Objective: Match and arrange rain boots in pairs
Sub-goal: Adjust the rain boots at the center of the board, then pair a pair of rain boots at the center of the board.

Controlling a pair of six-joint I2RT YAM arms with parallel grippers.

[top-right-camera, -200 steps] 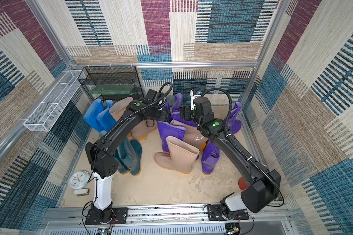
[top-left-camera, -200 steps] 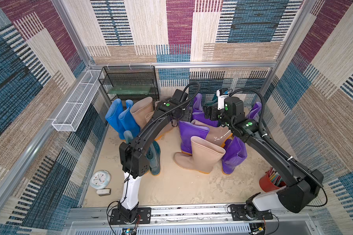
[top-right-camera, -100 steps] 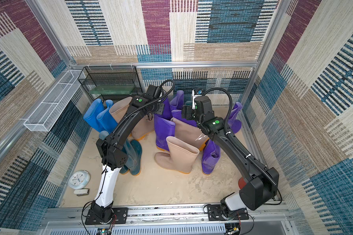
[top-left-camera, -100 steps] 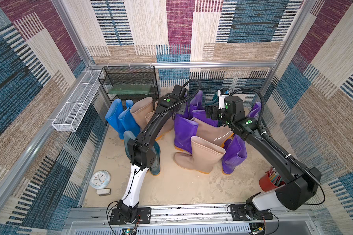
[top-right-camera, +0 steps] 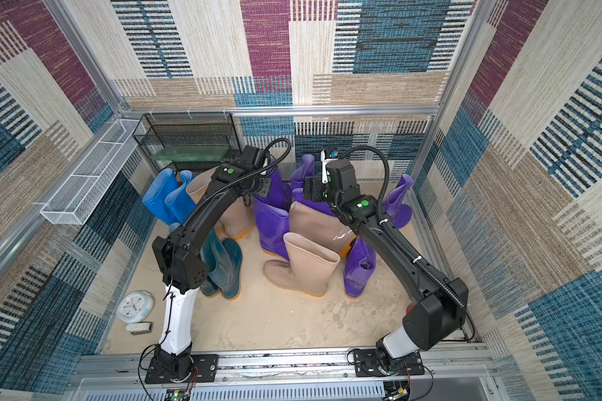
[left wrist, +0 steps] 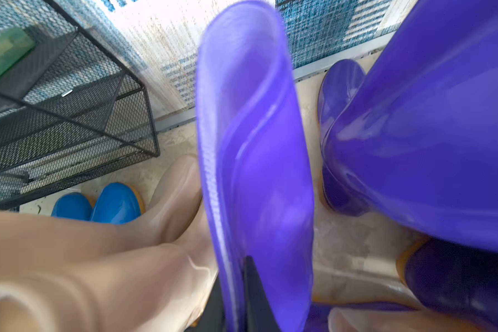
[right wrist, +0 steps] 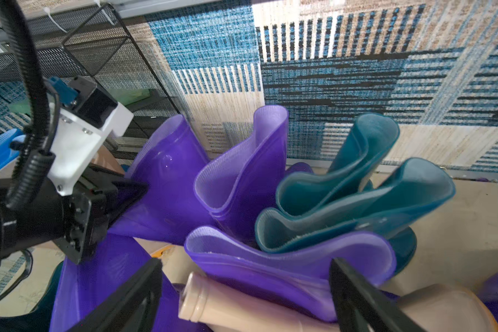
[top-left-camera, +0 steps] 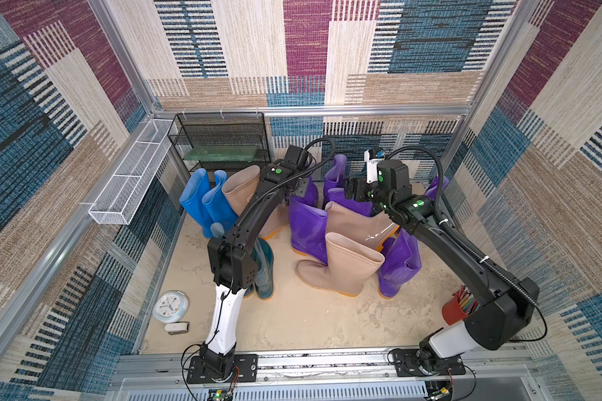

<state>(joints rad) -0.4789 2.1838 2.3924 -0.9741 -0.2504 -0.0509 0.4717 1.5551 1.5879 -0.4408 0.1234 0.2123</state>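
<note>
Left hand (left wrist: 236, 290) sits narrow astride the rim of a glossy purple rubber boot (left wrist: 256, 143), grip unclear; right hand (right wrist: 245, 261) gapes wide. Beneath them, beige stained floor (top-left-camera: 310, 323); woven patchwork walls (top-left-camera: 292, 52) around.

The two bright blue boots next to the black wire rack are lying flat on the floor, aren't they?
Not quite. The two bright blue boots are next to the black wire rack, but they are not lying flat. They stand upright, side by side, with their open tops pointing up. Both top views show this.
</note>
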